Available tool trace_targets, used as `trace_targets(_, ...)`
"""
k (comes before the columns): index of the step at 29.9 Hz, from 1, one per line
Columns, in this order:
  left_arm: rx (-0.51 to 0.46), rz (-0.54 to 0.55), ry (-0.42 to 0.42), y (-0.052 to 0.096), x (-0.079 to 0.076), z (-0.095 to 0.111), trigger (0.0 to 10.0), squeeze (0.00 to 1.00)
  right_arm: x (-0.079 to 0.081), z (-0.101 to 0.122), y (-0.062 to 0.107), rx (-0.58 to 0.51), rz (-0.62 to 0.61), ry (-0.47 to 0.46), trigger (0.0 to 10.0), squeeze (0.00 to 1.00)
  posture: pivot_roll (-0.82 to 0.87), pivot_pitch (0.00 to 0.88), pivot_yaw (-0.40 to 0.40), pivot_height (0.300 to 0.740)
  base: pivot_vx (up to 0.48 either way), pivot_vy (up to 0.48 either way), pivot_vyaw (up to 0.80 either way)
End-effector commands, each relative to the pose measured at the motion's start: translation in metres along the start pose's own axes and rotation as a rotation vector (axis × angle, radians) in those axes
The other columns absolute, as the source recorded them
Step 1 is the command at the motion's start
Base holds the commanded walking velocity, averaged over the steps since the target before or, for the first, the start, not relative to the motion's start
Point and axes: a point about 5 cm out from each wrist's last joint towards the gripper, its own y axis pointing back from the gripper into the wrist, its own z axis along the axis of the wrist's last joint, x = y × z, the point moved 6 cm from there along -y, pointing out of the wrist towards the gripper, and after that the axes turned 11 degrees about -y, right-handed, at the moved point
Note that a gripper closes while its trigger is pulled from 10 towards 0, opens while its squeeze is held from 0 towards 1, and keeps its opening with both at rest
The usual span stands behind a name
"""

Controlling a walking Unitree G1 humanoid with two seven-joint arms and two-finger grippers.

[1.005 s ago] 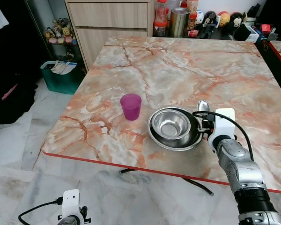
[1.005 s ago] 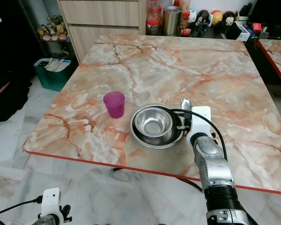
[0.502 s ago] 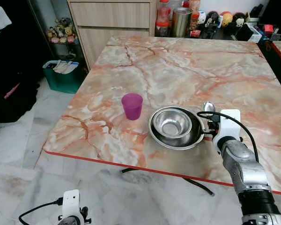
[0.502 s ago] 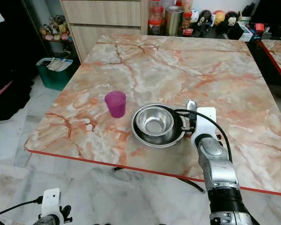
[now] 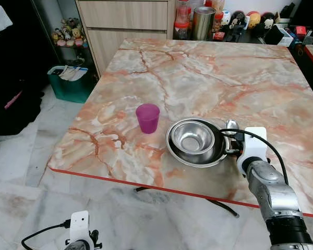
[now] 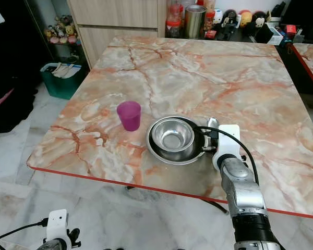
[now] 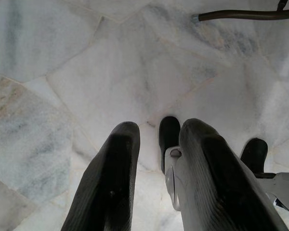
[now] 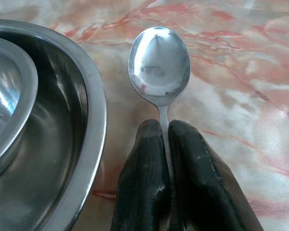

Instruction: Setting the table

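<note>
Item: shiny steel spoon (image 8: 159,65), handle clamped between our right gripper (image 8: 166,139) fingers, just beside nested steel bowls (image 5: 194,141). Risk: we may knock the rim when lowering.

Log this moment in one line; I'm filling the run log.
step: placing spoon | right claw: shut on spoon, beside nested steel bowls | left claw: idle, low over floor | purple cup: upright on table

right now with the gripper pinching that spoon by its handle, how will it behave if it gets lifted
The spoon looks like polished metal, so it should stay stiff and is probably light. Its mirror-smooth handle is pinched narrowly by the right gripper, so it may slip or swivel, bowl end dipping. It lies close beside the steel bowls, so a swing could knock their rim.
</note>
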Motion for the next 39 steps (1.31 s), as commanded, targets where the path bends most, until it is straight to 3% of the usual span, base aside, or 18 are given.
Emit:
trace_targets(1, 0.009, 0.006, 0.015, 0.001, 0.004, -0.003, 10.0, 0.00, -0.001, 0.001, 0.003, -0.002, -0.004, 0.001, 10.0, 0.00, -0.03, 0.128, 0.031, 0.740, 0.000, 0.000, 0.00)
trace_targets(24, 0.010, 0.004, 0.018, 0.001, 0.004, -0.003, 10.0, 0.00, -0.005, -0.010, 0.002, 0.028, -0.005, -0.002, 10.0, 0.00, -0.03, 0.137, 0.036, 0.740, 0.000, 0.000, 0.00)
trace_targets(25, 0.010, 0.004, 0.018, 0.001, 0.004, -0.003, 10.0, 0.00, -0.005, -0.010, 0.002, 0.028, -0.003, -0.003, 10.0, 0.04, -0.03, 0.137, 0.036, 0.740, 0.000, 0.000, 0.00)
trace_targets(26, 0.010, 0.004, 0.018, 0.001, 0.004, -0.003, 10.0, 0.00, -0.004, -0.010, 0.002, 0.028, -0.001, -0.004, 10.0, 0.42, -0.03, 0.137, 0.036, 0.740, 0.000, 0.000, 0.00)
trace_targets(27, 0.010, 0.003, 0.018, 0.001, 0.004, -0.003, 10.0, 0.00, -0.004, -0.009, 0.002, 0.027, 0.003, -0.006, 10.0, 0.95, -0.03, 0.137, 0.036, 0.740, 0.000, 0.000, 0.00)
trace_targets(29, 0.009, 0.003, 0.019, 0.001, 0.004, -0.003, 10.0, 0.00, -0.003, -0.009, 0.002, 0.027, 0.003, -0.006, 10.0, 1.00, -0.03, 0.137, 0.036, 0.740, 0.000, 0.000, 0.00)
trace_targets(39, 0.011, 0.001, 0.021, 0.001, 0.004, -0.003, 10.0, 0.00, -0.002, -0.009, 0.002, 0.028, 0.010, -0.005, 10.0, 1.00, -0.03, 0.136, 0.035, 0.740, 0.000, 0.000, 0.00)
